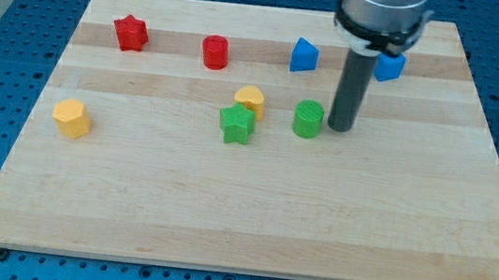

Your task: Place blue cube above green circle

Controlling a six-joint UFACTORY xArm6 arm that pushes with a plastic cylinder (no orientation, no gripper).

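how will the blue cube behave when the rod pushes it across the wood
The small blue cube probably slides rather than rolls, given its flat faces. An off-centre push from my tip may spin it. The smooth wooden board likely offers little grip.

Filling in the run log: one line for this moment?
tip just right of green cylinder | blue cube behind rod, upper right | not yet above cylinder | board

A red star block sits at the upper left, a red cylinder to its right. A blue triangular block is upper centre. A yellow heart-like block touches a green star mid-frame. A yellow hexagon lies at the left on the wooden board.
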